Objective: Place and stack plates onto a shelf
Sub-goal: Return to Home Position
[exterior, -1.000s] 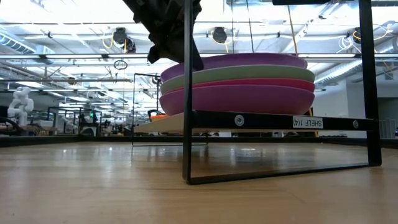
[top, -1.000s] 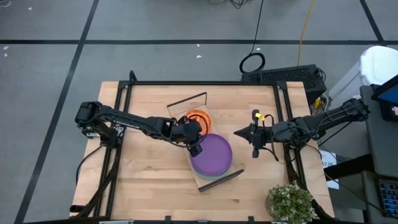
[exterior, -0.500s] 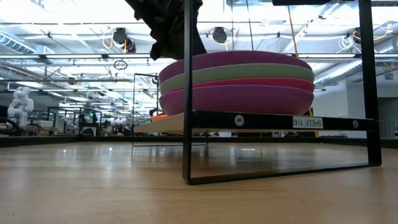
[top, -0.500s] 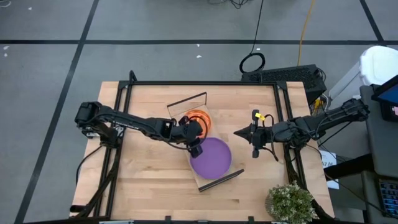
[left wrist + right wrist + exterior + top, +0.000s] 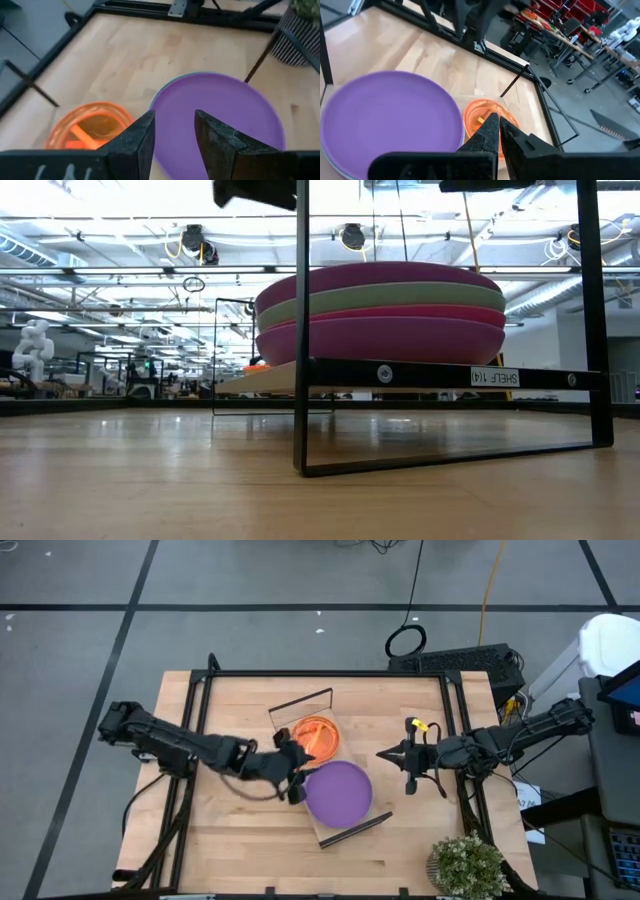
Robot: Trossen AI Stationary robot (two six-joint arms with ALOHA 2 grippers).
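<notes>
A purple plate point(image 5: 338, 792) lies on top of a stack of plates point(image 5: 380, 310) at the near end of the shelf point(image 5: 284, 728), above a greenish and a magenta plate. An orange divided plate point(image 5: 318, 732) lies on the shelf's far end. My left gripper point(image 5: 296, 780) hovers open just left of the purple plate point(image 5: 225, 100), above its edge and touching nothing. My right gripper point(image 5: 385, 753) waits shut to the right of the shelf, pointing at it.
A potted plant point(image 5: 467, 865) stands at the table's near right corner. Thin black wire frames point(image 5: 300, 330) rise at the shelf's short ends. Bare wooden tabletop lies left of and in front of the shelf.
My left gripper has opened and let go of the purple plate's left edge, then drawn back toward the table's left edge and upward. The purple plate, which sat tilted on the stack, now lies level on it.
</notes>
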